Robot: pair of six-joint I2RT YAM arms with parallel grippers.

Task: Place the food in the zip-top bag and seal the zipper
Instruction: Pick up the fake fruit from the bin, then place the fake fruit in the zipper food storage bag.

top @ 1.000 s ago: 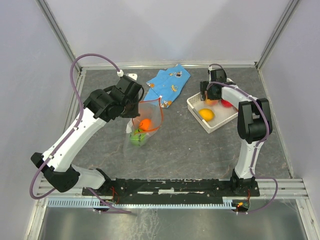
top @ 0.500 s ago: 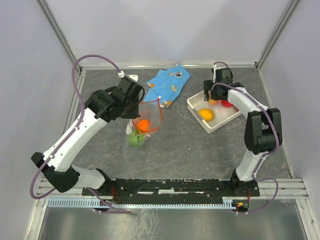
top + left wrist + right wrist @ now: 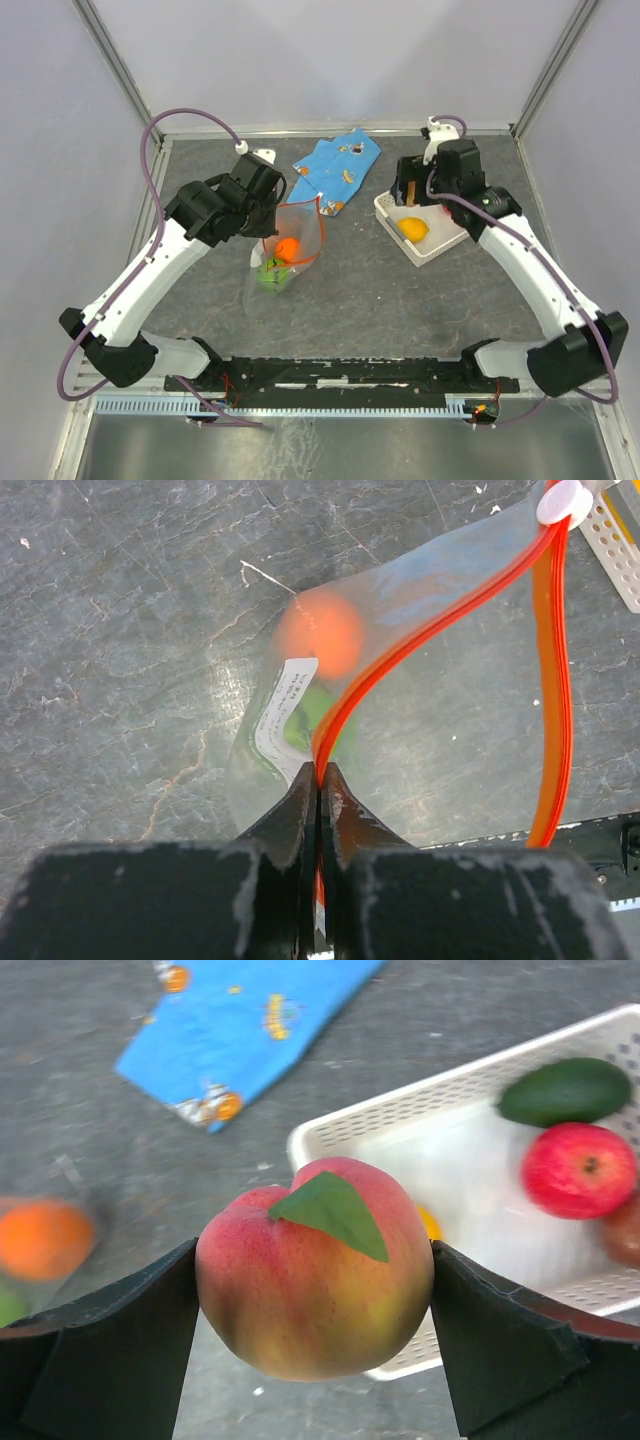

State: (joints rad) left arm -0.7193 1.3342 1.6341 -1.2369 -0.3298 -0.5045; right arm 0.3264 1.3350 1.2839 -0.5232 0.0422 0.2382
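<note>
The clear zip-top bag point(image 3: 285, 250) hangs open at mid-table, with an orange fruit point(image 3: 320, 632) and a green one point(image 3: 300, 720) inside. My left gripper point(image 3: 318, 775) is shut on the orange-red zipper point(image 3: 430, 630) at one end of the mouth. The white slider point(image 3: 563, 500) sits at the far end. My right gripper point(image 3: 315, 1260) is shut on a peach point(image 3: 315, 1310) with a green leaf, held above the left corner of the white basket point(image 3: 400, 1100). In that basket lie a dark green fruit point(image 3: 565, 1090), a red apple point(image 3: 578, 1170) and a yellow fruit point(image 3: 413, 229).
A blue patterned cloth point(image 3: 335, 170) lies at the back between the bag and the basket point(image 3: 420, 258). Bare grey table lies between the bag's mouth and the basket. The enclosure walls run close along the left, back and right edges.
My right gripper has come up out of the basket with the peach between its fingers, and that arm's elbow has swung out to the right. The left arm and the bag have stayed put.
</note>
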